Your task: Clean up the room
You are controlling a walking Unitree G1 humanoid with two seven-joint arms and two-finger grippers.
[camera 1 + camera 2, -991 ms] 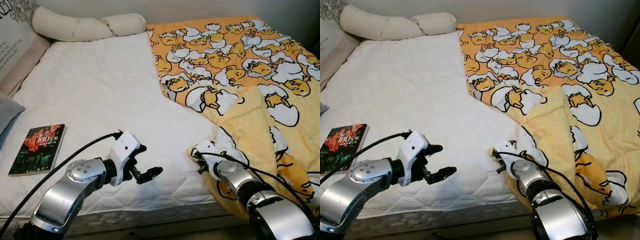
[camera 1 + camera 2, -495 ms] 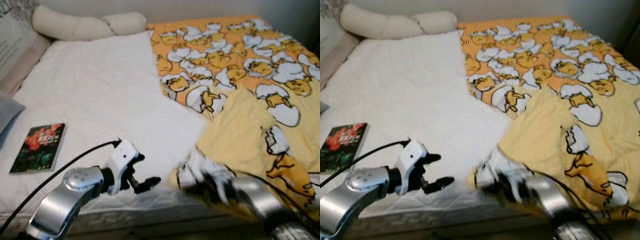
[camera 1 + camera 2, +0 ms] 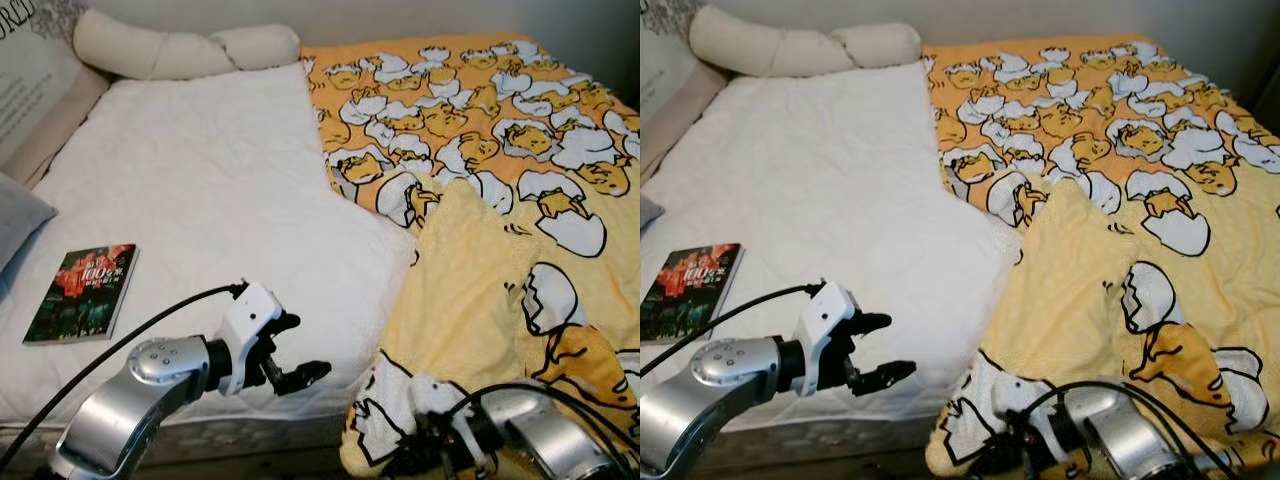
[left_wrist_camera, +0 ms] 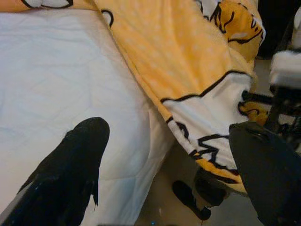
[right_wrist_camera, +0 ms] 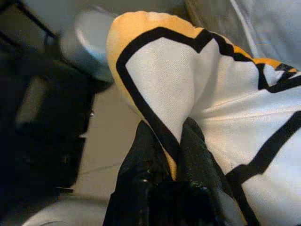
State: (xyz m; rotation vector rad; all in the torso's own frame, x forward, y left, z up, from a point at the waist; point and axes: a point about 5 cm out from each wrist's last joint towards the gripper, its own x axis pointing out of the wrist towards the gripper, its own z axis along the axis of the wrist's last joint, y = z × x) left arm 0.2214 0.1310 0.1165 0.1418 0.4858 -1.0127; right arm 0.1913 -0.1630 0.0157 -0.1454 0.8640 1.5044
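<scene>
White quilted mattress (image 3: 200,190) fills most of the head views, with two cream pillows (image 3: 180,50) along the far edge and a book (image 3: 82,292) lying flat near the left side. Over the right half spreads the yellow blanket (image 3: 480,150), printed with egg-shell cartoon figures — its near corner is folded back, paler printed underside up, and hangs off the front edge of the bed.

That hanging corner is pinched in the right gripper (image 5: 164,155), whose two black fingers are closed on a fold of cloth, low in front of the bed. Left gripper (image 3: 290,355) hovers above the mattress's front edge with its fingers apart, holding nothing.

Judging by its drape, the blanket is soft, light and limp; it will sag and trail from a single pinch, so a second hold further along the hem — or the other near corner — would likely let it be spread flat. No containers can be seen
</scene>
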